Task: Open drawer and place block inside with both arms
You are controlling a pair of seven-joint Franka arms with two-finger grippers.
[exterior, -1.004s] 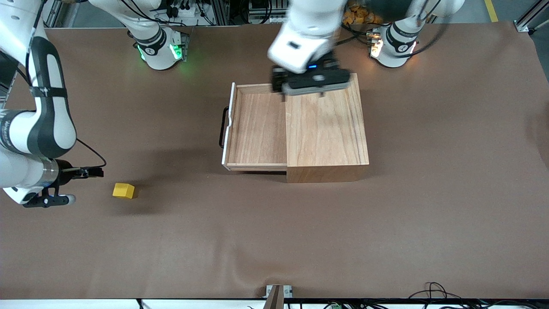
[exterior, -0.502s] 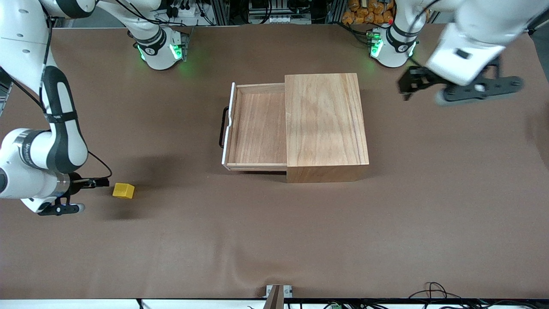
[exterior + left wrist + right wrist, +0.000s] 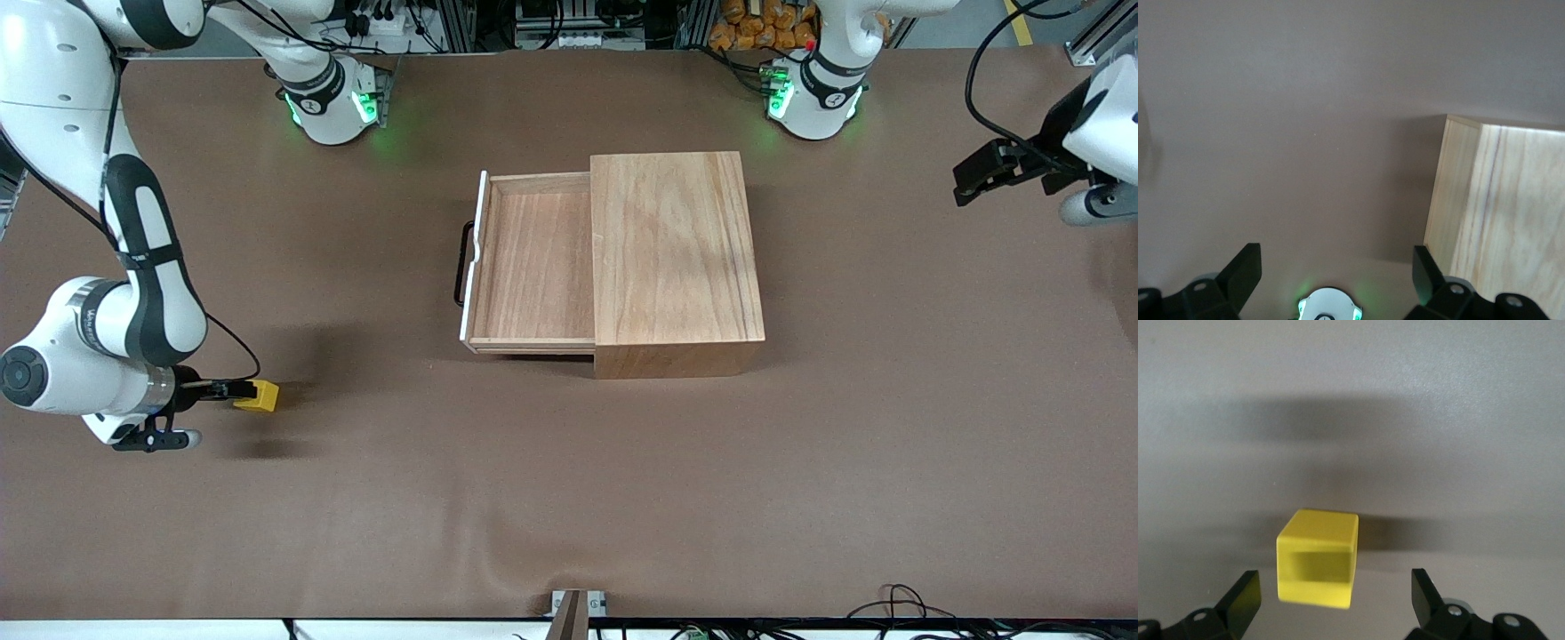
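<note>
The drawer (image 3: pixel 532 263) stands pulled out of the light-wood box (image 3: pixel 677 265), with its white front (image 3: pixel 477 258) and black wire handle (image 3: pixel 461 264) toward the right arm's end; its tray is empty. The yellow block (image 3: pixel 260 396) lies on the table nearer the front camera, toward the right arm's end. My right gripper (image 3: pixel 236 389) is low at the block and open; in the right wrist view the block (image 3: pixel 1318 565) sits partly between the open fingertips (image 3: pixel 1246 592), untouched. My left gripper (image 3: pixel 978 176) is open and empty, up over the left arm's end of the table.
The left wrist view shows a corner of the wooden box (image 3: pixel 1498 213), the left arm's base (image 3: pixel 1329 308) with its green light and bare brown table. Both arm bases (image 3: pixel 331 102) stand along the table's edge farthest from the front camera.
My left arm has swung from over the box out to the left arm's end of the table. My right gripper has moved in to the block, which has not moved.
</note>
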